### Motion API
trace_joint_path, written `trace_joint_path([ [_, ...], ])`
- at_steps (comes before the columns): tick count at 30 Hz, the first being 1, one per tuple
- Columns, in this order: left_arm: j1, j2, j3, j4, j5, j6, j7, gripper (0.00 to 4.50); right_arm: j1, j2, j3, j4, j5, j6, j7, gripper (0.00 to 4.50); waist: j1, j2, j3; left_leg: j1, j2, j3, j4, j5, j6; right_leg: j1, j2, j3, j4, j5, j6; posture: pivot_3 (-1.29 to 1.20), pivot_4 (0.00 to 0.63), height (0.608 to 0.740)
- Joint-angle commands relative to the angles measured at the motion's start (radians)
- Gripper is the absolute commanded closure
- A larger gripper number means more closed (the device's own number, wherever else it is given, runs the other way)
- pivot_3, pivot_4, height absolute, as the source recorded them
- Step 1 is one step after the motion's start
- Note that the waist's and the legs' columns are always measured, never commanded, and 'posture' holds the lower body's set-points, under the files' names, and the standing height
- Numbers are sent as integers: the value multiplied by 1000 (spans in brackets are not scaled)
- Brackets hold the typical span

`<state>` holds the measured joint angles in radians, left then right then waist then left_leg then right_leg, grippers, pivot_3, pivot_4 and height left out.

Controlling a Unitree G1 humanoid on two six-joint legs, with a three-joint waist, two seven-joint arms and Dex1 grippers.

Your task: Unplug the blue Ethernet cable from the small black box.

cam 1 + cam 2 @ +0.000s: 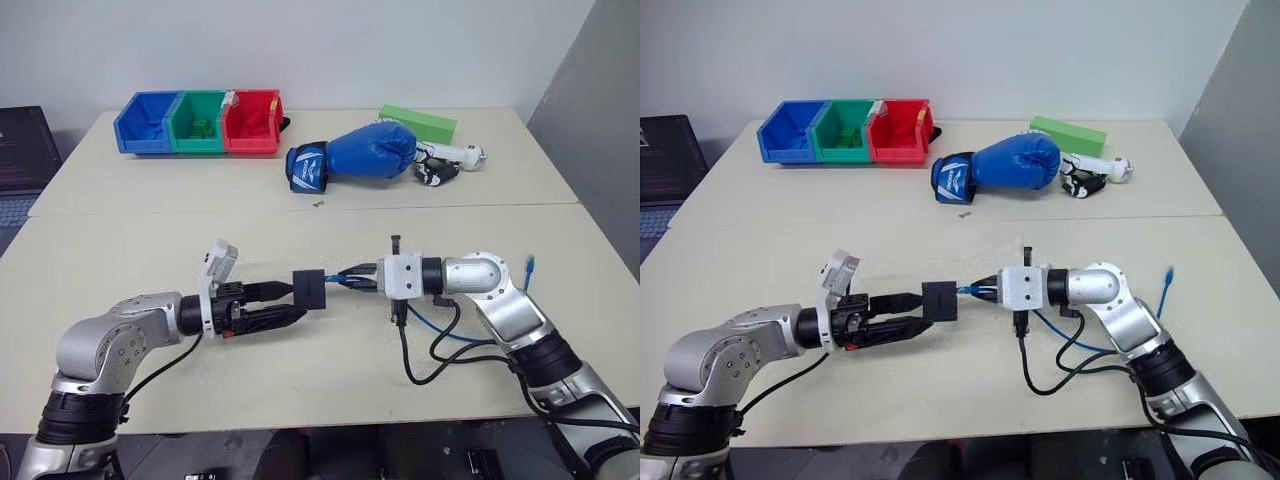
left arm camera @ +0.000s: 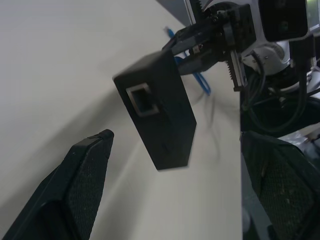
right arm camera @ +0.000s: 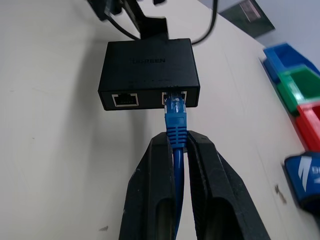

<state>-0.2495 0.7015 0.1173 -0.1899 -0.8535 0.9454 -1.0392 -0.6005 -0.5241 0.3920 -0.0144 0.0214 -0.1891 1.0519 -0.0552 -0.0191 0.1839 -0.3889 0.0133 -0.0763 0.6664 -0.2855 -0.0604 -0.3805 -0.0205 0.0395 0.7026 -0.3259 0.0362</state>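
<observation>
Right wrist view: right gripper (image 3: 176,145) pinches the blue cable (image 3: 176,122) behind its plug; the black box (image 1: 309,288) hangs midair, seemingly between the spread left gripper (image 1: 285,303). Clamp box, pull straight.

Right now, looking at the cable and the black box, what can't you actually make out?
- Whether the plug's latch on the blue Ethernet cable is released: hidden inside the port of the small black box, right wrist view.
- The cable's run behind the right claw: covered by its fingers.
- Bin contents: too small, eye views.
</observation>
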Motion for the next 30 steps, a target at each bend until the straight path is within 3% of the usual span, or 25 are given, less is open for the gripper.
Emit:
trace_joint_path([
  [1,-18,-10,36,-25,-59,34,19,169,-20,-5,-14,-57,19,-20,32,4404,0,0,0,0,0,0,0,0,0,0,0,0,0,0,0,0,150,740],
  [6,-39,-34,56,-6,-125,83,47,169,-35,-6,-26,-65,23,-22,46,4408,4,0,0,0,0,0,0,0,0,0,0,0,0,0,0,0,150,740],
  [24,-51,-49,45,22,-167,121,51,3649,-63,8,-34,-53,5,-83,23,4410,4,0,0,0,0,0,1,1,-2,0,-1,0,0,0,0,0,150,740],
  [30,-52,-45,33,30,-150,113,47,3728,-59,-7,-14,-62,-22,-149,39,4411,4,0,0,0,0,0,1,1,-2,0,-1,0,0,0,0,0,150,740],
])
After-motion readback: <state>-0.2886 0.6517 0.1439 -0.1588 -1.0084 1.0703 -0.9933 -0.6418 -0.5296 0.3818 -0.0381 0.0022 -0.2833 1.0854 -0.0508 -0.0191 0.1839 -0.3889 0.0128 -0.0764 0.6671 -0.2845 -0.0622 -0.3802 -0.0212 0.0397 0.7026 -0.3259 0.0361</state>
